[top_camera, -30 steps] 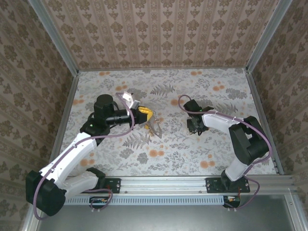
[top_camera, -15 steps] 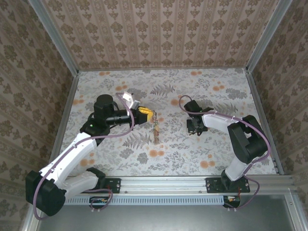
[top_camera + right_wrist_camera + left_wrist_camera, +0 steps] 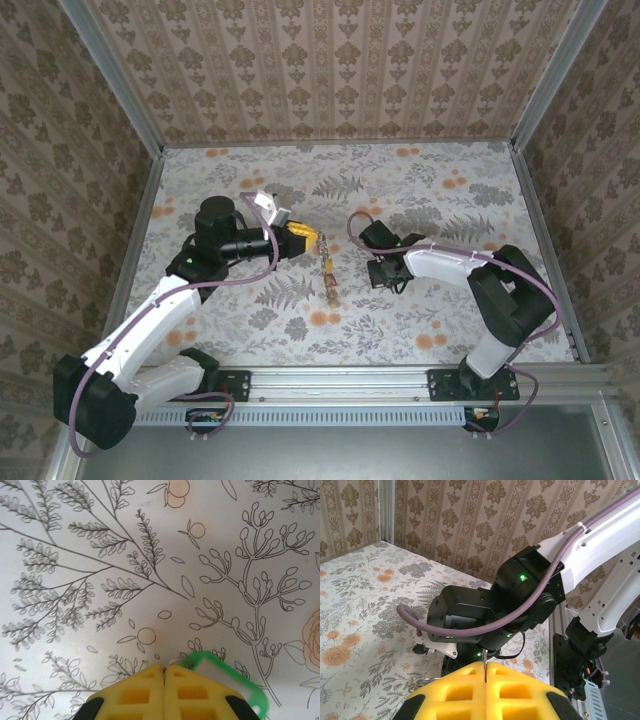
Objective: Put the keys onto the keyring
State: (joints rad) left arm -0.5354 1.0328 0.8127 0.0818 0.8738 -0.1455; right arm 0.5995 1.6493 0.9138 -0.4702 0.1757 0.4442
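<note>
1. The left hand [image 3: 308, 241] is clamped shut on the keyring [image 3: 327, 275], which dangles over the middle of the bench [image 3: 450, 200].
2. The right hand [image 3: 164, 669] is pinched shut on the green key [image 3: 235, 677], just right of the keyring.

Both arms reach toward each other, left pincer [image 3: 485, 672] and right pincer [image 3: 164, 674] both closed.

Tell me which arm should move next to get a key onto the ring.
Right. The right gripper seems shut on the green key; the left gripper holds the keyring hanging, so it serves as the anchor.
</note>
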